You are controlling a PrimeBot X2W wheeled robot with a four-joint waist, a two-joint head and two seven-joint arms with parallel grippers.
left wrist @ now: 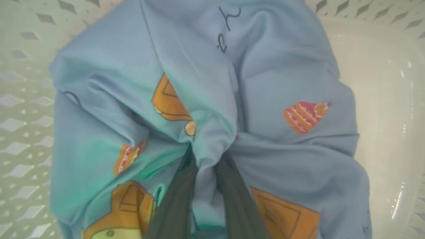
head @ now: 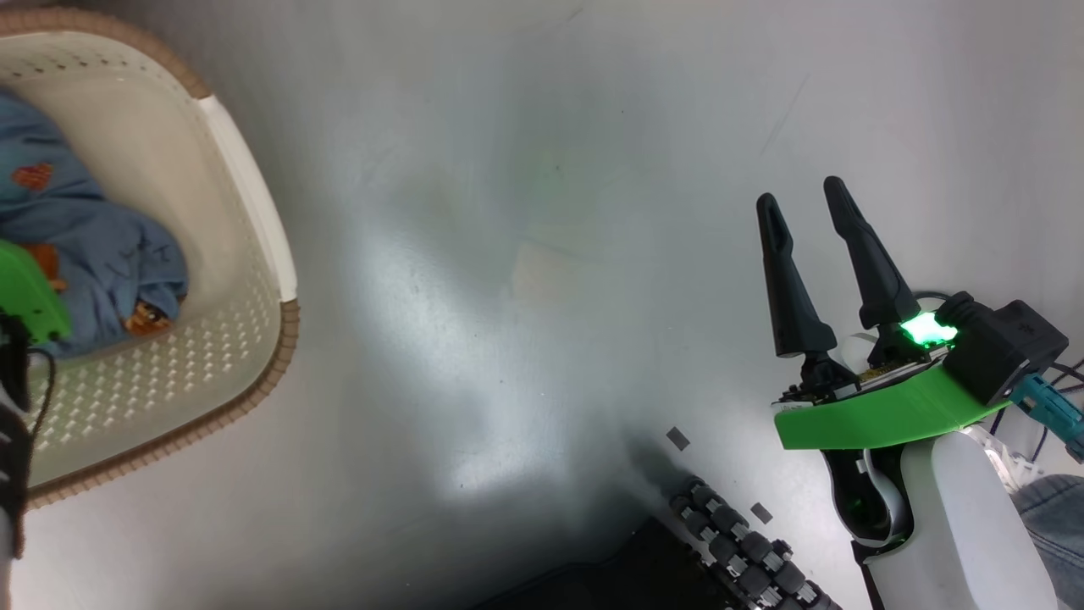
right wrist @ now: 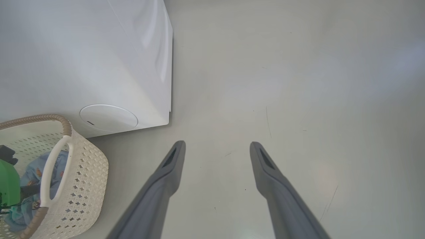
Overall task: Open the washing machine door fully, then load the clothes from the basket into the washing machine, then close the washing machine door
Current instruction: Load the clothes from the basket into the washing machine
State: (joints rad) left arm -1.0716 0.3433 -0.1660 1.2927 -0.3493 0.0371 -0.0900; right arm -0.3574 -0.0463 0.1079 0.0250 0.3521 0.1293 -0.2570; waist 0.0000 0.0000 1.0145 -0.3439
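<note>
The clothes [left wrist: 265,76], light blue fabric with orange cartoon prints, lie bunched in the cream basket [head: 254,220] at the left of the head view. In the left wrist view my left gripper [left wrist: 207,154] is down in the basket, its two dark fingers pinched on a raised fold of the clothes. My right gripper [head: 800,191] hangs open over bare floor at the right, holding nothing. The right wrist view has that gripper [right wrist: 217,144] open, the white washing machine [right wrist: 83,59] at upper left and the basket [right wrist: 83,166] in front of it. The washing machine door is out of view.
Grey floor spreads between the basket and my right arm. My dark base with its roller wheel [head: 737,551] sits at the bottom centre. A patch of blue denim [head: 1054,525] shows at the lower right edge. A small round cover [right wrist: 108,118] sits low on the washer.
</note>
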